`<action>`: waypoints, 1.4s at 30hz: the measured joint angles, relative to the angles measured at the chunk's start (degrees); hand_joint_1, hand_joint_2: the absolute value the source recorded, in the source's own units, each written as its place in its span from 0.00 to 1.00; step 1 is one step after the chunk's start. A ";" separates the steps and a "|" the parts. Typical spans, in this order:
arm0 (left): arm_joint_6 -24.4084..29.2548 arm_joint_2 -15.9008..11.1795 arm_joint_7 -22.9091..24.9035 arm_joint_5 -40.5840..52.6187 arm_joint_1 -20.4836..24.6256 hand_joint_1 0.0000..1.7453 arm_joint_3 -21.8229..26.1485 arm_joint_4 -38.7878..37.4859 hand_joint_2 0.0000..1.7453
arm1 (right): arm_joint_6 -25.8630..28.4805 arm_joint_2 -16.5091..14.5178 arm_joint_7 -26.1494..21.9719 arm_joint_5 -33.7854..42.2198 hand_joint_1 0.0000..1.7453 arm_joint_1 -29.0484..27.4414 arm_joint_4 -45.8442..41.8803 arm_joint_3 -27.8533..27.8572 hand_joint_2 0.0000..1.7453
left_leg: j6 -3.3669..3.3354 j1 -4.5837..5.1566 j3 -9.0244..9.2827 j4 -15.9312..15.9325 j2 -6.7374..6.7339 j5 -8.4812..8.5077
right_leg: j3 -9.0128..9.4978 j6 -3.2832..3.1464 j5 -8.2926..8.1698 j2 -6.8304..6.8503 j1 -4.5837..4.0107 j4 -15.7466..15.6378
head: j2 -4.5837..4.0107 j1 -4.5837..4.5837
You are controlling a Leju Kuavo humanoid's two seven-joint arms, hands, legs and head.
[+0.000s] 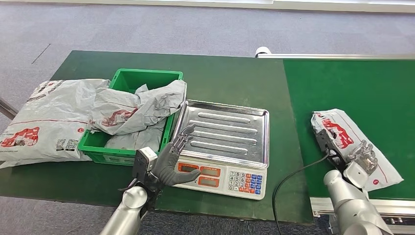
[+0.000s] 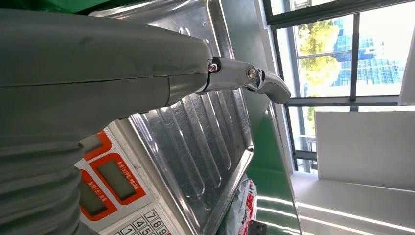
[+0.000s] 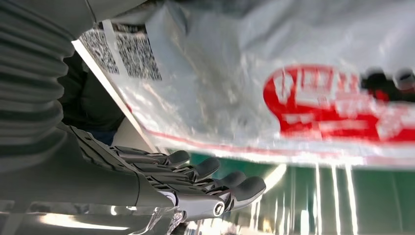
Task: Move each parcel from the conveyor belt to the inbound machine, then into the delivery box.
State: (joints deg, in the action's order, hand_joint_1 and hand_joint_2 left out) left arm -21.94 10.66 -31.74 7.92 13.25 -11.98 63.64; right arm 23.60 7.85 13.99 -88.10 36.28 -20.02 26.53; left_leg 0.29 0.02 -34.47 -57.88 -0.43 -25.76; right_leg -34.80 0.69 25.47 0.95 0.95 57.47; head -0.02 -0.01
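Note:
A white and grey parcel [image 1: 350,134] with red print lies on the green conveyor belt [image 1: 352,83] at the right. My right hand [image 1: 348,157] rests against its near end, fingers over its middle. In the right wrist view the parcel [image 3: 274,73] is close above the stretched-out fingers [image 3: 195,174], with a gap between them. My left hand [image 1: 171,157] hovers open, fingers spread, over the front left corner of the weighing scale [image 1: 230,180]. Its steel tray [image 1: 222,129] is bare. The left wrist view shows a finger [image 2: 244,78] over that tray [image 2: 195,142].
A green box [image 1: 147,75] left of the scale holds crumpled parcels [image 1: 139,105]. A big grey parcel [image 1: 49,122] lies on the table beside it. A black cable [image 1: 293,176] loops between the scale and the belt's edge. The table's front edge is close to my arms.

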 joint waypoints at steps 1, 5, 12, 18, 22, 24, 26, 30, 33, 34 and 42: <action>0.00 -0.01 -0.08 0.06 0.05 0.00 0.00 -0.13 1.00 | -1.53 0.00 0.10 0.26 0.00 -0.02 0.04 0.01 1.00 | 0.00 0.00 0.00 0.00 0.00 0.00 | 0.00 0.00 0.00 0.00 0.00 0.00 | 0.00 0.00; 0.00 -0.01 -0.37 0.33 0.31 0.00 0.00 -0.74 1.00 | -5.37 0.00 -0.03 1.11 0.00 -0.07 0.29 0.05 1.00 | 0.00 0.00 0.00 0.00 0.00 0.00 | 0.00 0.00 0.00 0.00 0.00 0.00 | 0.00 0.00; 0.00 -0.01 -1.06 0.36 0.91 0.00 0.00 -1.90 1.00 | -11.61 0.01 -2.42 6.38 0.00 0.19 0.51 2.30 1.00 | 0.00 0.00 0.01 0.00 0.00 0.00 | 0.00 0.00 0.00 -0.01 0.00 0.00 | 0.00 0.00; 0.09 -0.03 -1.54 0.38 1.16 0.00 0.00 -2.74 1.00 | -15.06 0.01 -4.27 9.23 0.00 0.86 0.59 4.39 1.00 | 0.00 0.00 0.03 0.00 -0.01 0.00 | 0.02 0.00 0.00 -0.02 0.00 0.00 | 0.00 0.01; 0.11 -0.04 -1.69 0.38 1.17 0.00 0.00 -2.87 1.00 | -15.52 0.00 -4.53 9.54 0.00 1.06 0.61 5.06 1.00 | 0.00 0.00 0.05 0.00 -0.01 0.01 | 0.05 0.01 -0.01 -0.02 0.00 0.00 | 0.00 0.01; 0.11 -0.05 -1.78 0.38 1.17 0.00 0.00 -2.88 1.00 | -15.67 0.00 -4.59 9.56 0.00 1.08 0.61 5.15 1.00 | 0.00 0.00 0.05 0.00 -0.01 0.01 | 0.06 0.01 -0.01 -0.02 0.00 0.00 | 0.00 0.01; 0.11 -0.06 -1.84 0.38 1.17 0.00 0.00 -2.90 1.00 | -15.71 0.00 -4.61 9.57 0.00 1.09 0.61 5.19 1.00 | 0.00 0.00 0.06 0.00 -0.01 0.01 | 0.06 0.01 -0.01 -0.01 0.00 0.00 | 0.00 0.01; 0.20 -0.12 -1.86 0.38 1.18 0.00 0.00 -3.02 1.00 | -15.73 -0.02 -4.71 9.57 0.00 1.18 0.75 5.20 1.00 | 0.00 0.00 0.06 -0.01 -0.01 0.01 | 0.07 0.01 -0.01 -0.01 0.00 0.00 | 0.00 0.01; 0.40 -0.16 -1.87 0.38 1.18 0.00 0.00 -3.02 1.00 | -16.14 -0.07 -5.19 9.93 0.25 1.34 0.91 5.22 1.00 | 0.00 0.00 0.06 -0.01 -0.01 0.01 | 0.07 0.01 -0.01 -0.01 0.00 0.00 | 0.00 0.01; 0.42 -0.17 -1.87 0.38 1.18 0.00 0.00 -3.02 1.00 | -16.43 -0.09 -5.47 10.20 0.49 1.39 0.95 5.23 1.00 | 0.00 0.00 0.06 0.00 -0.01 0.01 | 0.07 0.01 -0.01 -0.01 0.00 0.00 | 0.00 0.00; 0.55 -0.24 -1.92 0.38 1.17 0.00 0.00 -3.02 1.00 | -15.75 -0.18 -7.40 9.94 1.00 1.97 1.13 5.27 1.00 | 0.00 0.00 0.09 0.00 -0.01 0.01 | 0.10 0.01 -0.01 -0.04 0.00 0.00 | 0.00 -0.01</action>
State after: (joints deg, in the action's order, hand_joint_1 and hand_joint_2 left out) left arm -21.40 10.41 -33.66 8.31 14.42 -11.98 60.61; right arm 7.85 7.67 6.59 -78.16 38.26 -18.90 31.80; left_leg 0.28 0.02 -34.38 -57.88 -0.44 -25.76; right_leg -34.70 0.70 25.45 0.91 0.95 57.47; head -0.02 -0.02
